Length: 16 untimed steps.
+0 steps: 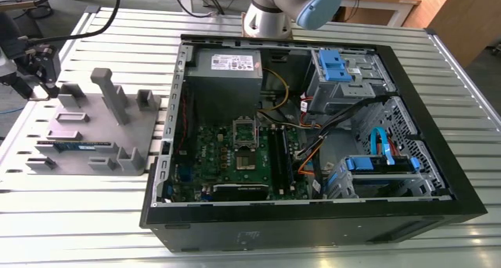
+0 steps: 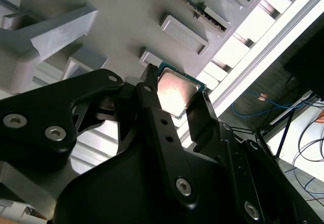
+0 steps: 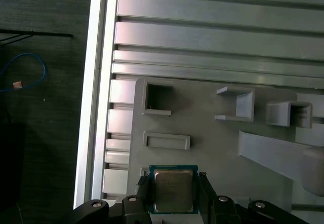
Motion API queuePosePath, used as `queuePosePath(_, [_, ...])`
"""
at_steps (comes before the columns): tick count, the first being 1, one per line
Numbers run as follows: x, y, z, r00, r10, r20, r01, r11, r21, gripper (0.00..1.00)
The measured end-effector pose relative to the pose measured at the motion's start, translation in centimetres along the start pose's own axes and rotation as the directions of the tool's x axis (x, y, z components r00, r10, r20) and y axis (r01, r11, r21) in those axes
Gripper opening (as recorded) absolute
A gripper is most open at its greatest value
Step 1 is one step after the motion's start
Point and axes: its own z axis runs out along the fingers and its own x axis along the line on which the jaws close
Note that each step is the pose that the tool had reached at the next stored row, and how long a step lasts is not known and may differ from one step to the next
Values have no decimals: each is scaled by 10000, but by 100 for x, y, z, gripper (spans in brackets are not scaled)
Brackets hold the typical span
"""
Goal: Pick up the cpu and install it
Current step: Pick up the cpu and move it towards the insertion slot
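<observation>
**CPU Held in the Hand Over the Grey Holder**

The cpu is sitting between the two black fingers of the hand. Its silvery top is facing the camera in both wrist views. The hand is closing narrowly on it, one finger pressing against each of two opposite edges. The chip is hanging clear of the surface below.

Directly beneath is lying the grey holder, and the chip is positioned at its edge nearest the table rim (the first wrist view shows the dark floor just beyond that rim). In the exterior view the hand is hovering over the holder's far corner, at the exterior view's left. A memory stick is lying in a slot of the same holder, apart from the hand. The open computer case is standing beside the holder on the slatted table, with the socket on its motherboard showing open, well apart from the chip.
</observation>
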Motion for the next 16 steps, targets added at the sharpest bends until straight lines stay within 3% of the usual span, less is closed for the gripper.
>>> queuePosePath(8, [0, 2, -29, 10000, 0, -2, 0, 10000, 1, 47])
queuePosePath(16, [-3, 8, -158, 10000, 1, -1, -1, 10000, 0, 47])
